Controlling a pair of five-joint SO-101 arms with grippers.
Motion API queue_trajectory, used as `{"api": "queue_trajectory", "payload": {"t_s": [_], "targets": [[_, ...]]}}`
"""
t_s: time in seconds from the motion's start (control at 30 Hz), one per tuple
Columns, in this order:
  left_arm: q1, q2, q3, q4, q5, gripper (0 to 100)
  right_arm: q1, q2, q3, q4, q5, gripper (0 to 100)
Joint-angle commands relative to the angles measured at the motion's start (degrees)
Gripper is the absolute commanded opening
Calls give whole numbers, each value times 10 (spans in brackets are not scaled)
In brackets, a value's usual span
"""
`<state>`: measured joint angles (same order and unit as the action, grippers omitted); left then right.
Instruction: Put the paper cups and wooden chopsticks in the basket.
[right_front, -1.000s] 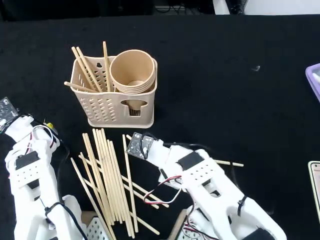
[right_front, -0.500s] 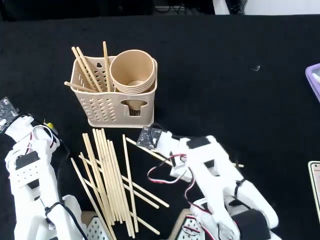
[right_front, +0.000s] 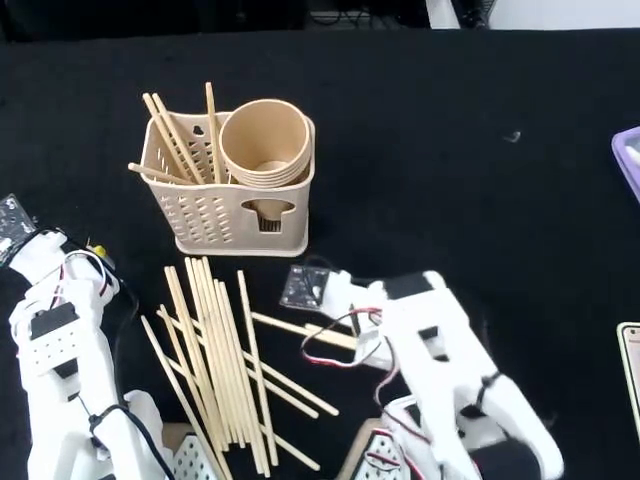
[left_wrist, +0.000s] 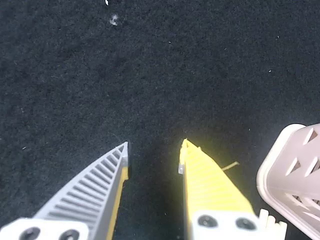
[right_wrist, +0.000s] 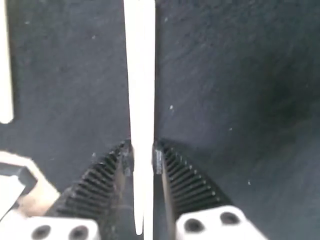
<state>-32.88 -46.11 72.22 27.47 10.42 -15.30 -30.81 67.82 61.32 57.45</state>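
**Beige, Tan and Black on the Table**

The table cloth (right_front: 480, 200) is plain black. The basket (right_front: 215, 215) is beige, patterned with rows of small slots. The paper cups (right_front: 265, 140) are tan, and the loose chopsticks (right_front: 215, 350) are pale wood. The left arm (right_front: 60, 340) and right arm (right_front: 430, 350) are white; the right one carries red and white wires (right_front: 332, 348). The left gripper (left_wrist: 154, 145) has 1 grey ribbed finger (left_wrist: 95, 190) and 1 yellow finger (left_wrist: 207, 185). The right gripper (right_wrist: 142, 147) has 2 black toothed fingers (right_wrist: 190, 185) around 2 cream chopsticks (right_wrist: 141, 75).

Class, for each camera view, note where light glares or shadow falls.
High view: even light, hardly any shadows showing on the black table. Right wrist view: the chopsticks in the right gripper glare near white. Left wrist view: no glare, table darker beneath the left gripper.
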Motion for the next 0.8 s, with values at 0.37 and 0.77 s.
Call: {"api": "queue_trajectory", "payload": {"t_s": [0.37, 0.77], "targets": [[-5, -12, -5, -9, 0, 170, -32, -336, -173, 196, -110, 11], [-5, -8, -5, -9, 0, 170, -275, -283, -371, -140, -538, 11]]}}
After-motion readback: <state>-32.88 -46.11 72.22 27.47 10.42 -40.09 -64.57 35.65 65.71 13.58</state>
